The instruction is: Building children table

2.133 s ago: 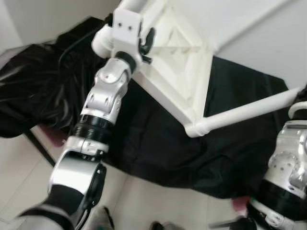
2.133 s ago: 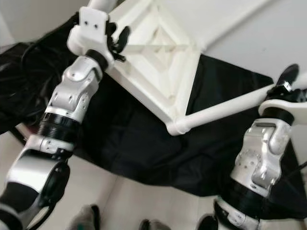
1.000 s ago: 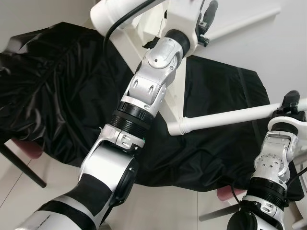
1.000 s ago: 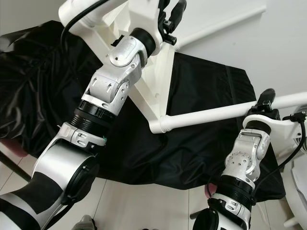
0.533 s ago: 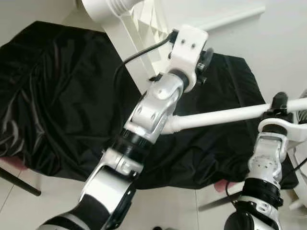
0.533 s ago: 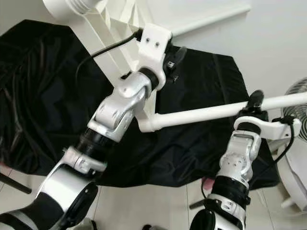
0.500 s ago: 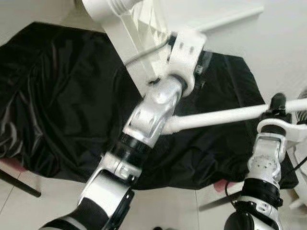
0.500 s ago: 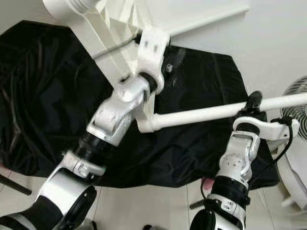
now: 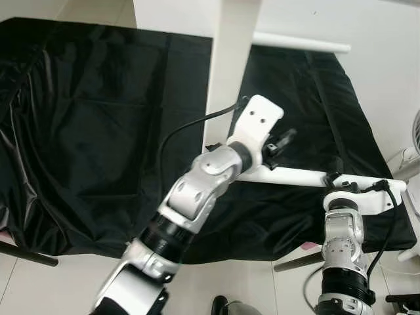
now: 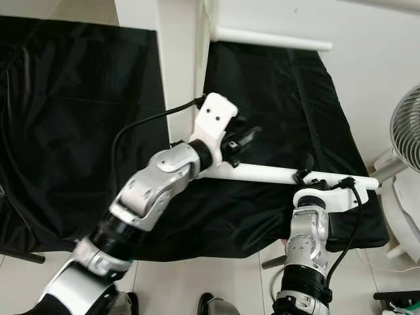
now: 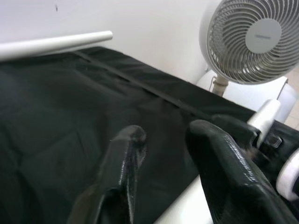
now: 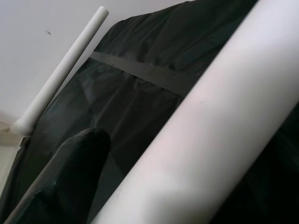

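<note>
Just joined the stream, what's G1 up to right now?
G1 is assembling a white children's table over a black cloth. The right pincer holds one white table leg near its outer end; the left pincer, fingers apart, sits at the leg's inner end by the frame. A second leg sticks out farther back. A fan stands to the right.

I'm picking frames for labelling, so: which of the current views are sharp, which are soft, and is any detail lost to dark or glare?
Left and right eye views: sharp and evenly lit, though the black cloth swallows fold detail. Left wrist view: the fan is crisp, the left gripper fingers close and soft. Right wrist view: the white leg is near, blurred and washed out.
</note>
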